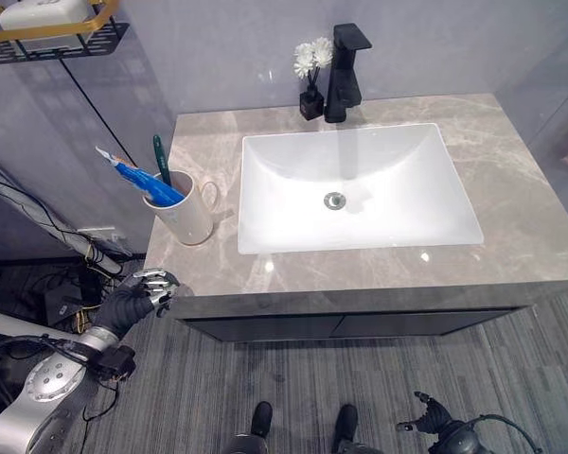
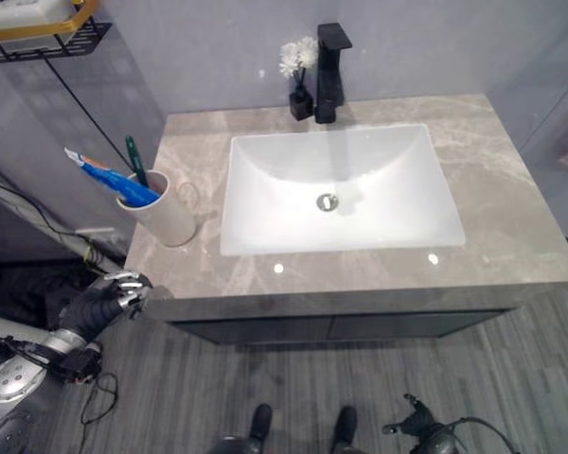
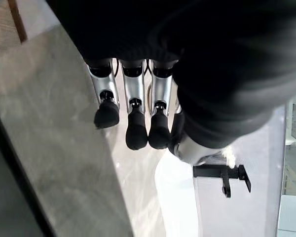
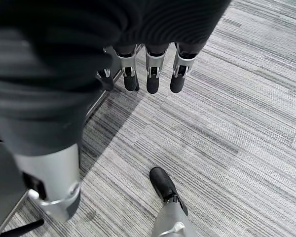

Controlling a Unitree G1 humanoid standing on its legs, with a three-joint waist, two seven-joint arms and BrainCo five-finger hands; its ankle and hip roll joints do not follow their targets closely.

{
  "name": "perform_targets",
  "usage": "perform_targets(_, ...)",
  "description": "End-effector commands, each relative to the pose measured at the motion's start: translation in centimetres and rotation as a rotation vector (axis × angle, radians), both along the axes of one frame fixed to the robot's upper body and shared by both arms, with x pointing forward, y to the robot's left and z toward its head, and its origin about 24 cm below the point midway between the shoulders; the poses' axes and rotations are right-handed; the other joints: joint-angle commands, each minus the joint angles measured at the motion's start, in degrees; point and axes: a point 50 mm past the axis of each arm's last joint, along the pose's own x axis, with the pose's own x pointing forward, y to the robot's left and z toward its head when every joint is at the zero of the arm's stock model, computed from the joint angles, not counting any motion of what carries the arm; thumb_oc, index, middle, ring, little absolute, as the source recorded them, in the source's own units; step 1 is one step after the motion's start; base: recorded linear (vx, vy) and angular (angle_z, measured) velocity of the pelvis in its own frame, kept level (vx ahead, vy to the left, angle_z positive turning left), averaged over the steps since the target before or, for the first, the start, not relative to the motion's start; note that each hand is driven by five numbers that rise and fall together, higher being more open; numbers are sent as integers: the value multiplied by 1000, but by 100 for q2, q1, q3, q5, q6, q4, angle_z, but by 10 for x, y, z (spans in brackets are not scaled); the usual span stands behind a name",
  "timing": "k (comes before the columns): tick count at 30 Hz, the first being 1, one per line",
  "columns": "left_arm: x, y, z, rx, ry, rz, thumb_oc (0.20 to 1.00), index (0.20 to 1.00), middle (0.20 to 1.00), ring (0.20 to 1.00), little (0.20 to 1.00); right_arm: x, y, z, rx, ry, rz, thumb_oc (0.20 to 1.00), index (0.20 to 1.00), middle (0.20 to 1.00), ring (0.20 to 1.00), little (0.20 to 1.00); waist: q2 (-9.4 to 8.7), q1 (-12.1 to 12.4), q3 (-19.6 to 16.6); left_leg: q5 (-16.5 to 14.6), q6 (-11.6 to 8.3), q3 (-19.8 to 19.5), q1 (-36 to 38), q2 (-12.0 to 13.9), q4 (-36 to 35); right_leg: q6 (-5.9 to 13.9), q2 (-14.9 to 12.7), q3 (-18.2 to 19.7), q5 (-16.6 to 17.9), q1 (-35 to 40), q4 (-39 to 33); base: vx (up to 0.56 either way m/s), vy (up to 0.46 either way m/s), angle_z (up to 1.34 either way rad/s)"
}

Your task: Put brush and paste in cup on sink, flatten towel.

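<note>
One brush and one paste stand in the one cup on the counter left of the sink, so that part looks done; I see part of a pink towel at the far right; the left hand is at the counter's front corner, relaxed, holding nothing; the right hand hangs low, also empty

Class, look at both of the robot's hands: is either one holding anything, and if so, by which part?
Nothing is held. The left hand hangs relaxed by the counter's front corner; the right hand hangs over the floor.
</note>
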Motion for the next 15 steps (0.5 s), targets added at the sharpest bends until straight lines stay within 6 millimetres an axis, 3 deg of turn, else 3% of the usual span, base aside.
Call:
perform_targets(1, 4, -4, 9, -41, -41, -17, 200, 200, 200, 200, 200, 4, 0, 4, -20, -8, 81, 1000, 1000, 1000, 1000, 1000, -203, -67, -162, 214, 59, -369, -323, 21, -88, 355, -179, -7, -464, 357, 42, 57, -14, -7)
perform_targets(15, 16, -4, 17, -52, -125, 39, 200, 200, 200, 200, 200, -9, 7, -4, 11, 19, 43, 1000, 1000, 1000, 1000, 1000, -327, -149, -262, 151, 30, -238, -235, 119, -88, 334, -110, 117, -499, 361, 42, 34, -13, -5)
